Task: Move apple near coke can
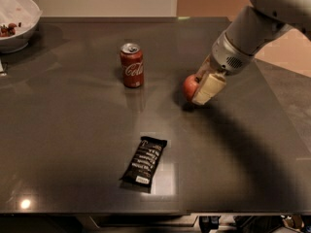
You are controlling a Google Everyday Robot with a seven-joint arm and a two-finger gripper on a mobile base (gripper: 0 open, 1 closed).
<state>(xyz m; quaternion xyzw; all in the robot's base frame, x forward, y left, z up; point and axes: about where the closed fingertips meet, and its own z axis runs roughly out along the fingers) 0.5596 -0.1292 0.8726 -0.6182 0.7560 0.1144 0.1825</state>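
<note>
While your cream-fingered hand (199, 92) grips small round red apple (190, 85), right of upright red Coca-Cola can (131, 65) and apart from it, hold looks meant for carrying leftward over dark glossy surface (73, 130); flat black candy wrapper (144, 161) lies clear of path.

Dark glossy desk (73, 130), filling most of the view. Upright on it, far of centre: coke can (131, 65), red with silver top. Flat on it, near of centre: black candy bar wrapper (144, 161), long axis slightly slanted, well apart from the can. Far left corner: white bowl (17, 21), partly cut by the frame edge, dark bits inside. Right of the can, apart from it: apple (190, 86), clasped in the jaws of the gripper (197, 93) entering from far right. Apple-to-desk contact not determinable; shadow directly beneath.
</note>
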